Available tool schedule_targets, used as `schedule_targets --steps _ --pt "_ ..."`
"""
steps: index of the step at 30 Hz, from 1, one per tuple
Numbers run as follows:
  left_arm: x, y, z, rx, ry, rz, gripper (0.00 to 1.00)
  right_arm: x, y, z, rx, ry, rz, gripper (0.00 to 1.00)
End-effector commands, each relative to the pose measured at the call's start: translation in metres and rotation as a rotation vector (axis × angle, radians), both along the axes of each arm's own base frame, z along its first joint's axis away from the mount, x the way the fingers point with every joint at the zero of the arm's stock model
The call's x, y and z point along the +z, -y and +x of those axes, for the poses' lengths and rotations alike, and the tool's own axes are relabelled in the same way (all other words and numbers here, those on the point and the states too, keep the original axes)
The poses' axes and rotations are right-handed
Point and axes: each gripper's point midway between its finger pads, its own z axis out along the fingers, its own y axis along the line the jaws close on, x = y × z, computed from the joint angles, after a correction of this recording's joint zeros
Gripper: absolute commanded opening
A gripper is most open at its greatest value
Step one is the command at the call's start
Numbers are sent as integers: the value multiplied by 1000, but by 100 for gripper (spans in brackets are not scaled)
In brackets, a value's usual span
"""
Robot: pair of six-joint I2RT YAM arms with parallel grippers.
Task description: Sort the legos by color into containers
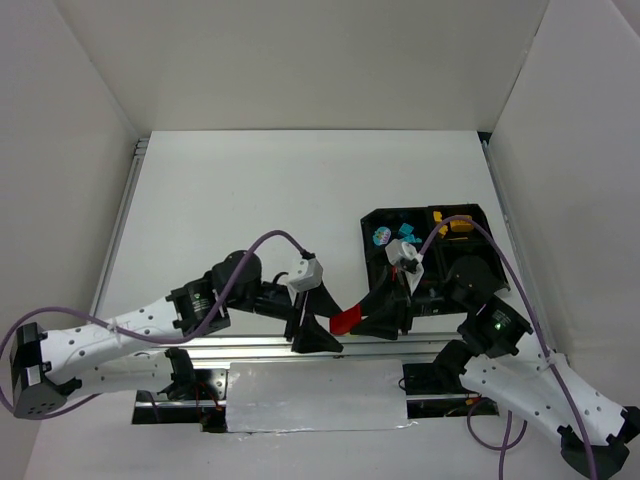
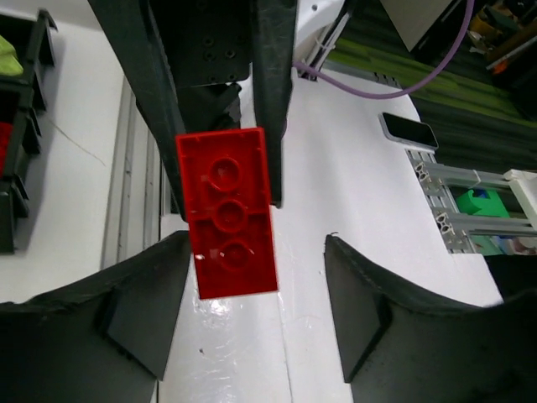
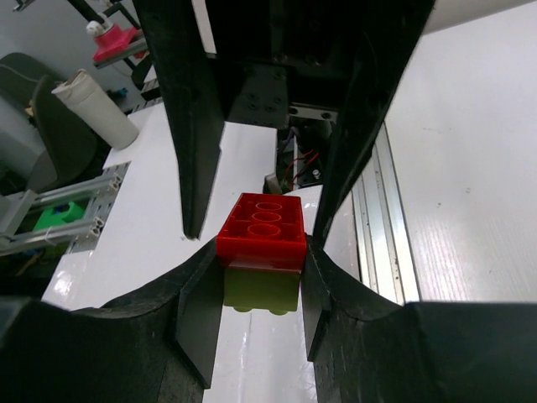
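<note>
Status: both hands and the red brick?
Right hand shut on red brick. Left hand open at the brick, no grip. Nothing seen blocking the tray.

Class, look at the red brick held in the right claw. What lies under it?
In the right wrist view, a pale yellow-green piece sits directly beneath the red brick, touching it. The right claw covers its sides, so how they join is hidden.

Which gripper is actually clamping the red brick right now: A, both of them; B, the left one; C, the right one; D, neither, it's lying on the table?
C: the right gripper has its fingers pressed against both sides of the red brick, while the left gripper stands open with a clear gap beside it.
</note>
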Motion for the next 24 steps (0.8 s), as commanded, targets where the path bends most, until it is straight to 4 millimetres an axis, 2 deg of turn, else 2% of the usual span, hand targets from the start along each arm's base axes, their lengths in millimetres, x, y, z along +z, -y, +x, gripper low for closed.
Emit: schedule_targets --steps 1,4,10,12,13,15,16,17,18,22,24 --pt "23 8 -3 -41 -4 -40 74 24 0 -9 61 66 49 0" --pt "22 13 1 -28 -15 -27 57 23 0 -8 55 67 48 0" --pt "29 10 1 -20 4 -46 56 13 -1 -5 42 54 8 0" --pt "30 9 1 -22 14 -51 50 10 0 -3 30 51 -9 0" --pt "30 9 0 -22 13 -47 38 10 0 -2 28 51 -13 0" --pt "29 9 0 -30 19 -44 25 7 1 -3 33 47 -25 0" --pt "29 9 -1 -35 20 -44 12 8 0 -3 34 47 -25 0" --pt "28 9 -1 -41 23 -45 4 7 0 -4 42 44 -28 0" --pt "27 9 -4 -55 26 -45 0 8 -1 -5 49 40 -24 6" --pt "28 9 -5 -61 31 -58 0 8 -2 -9 77 22 -2 66" --pt "30 7 -4 -53 40 -68 0 10 0 -9 67 25 4 88"
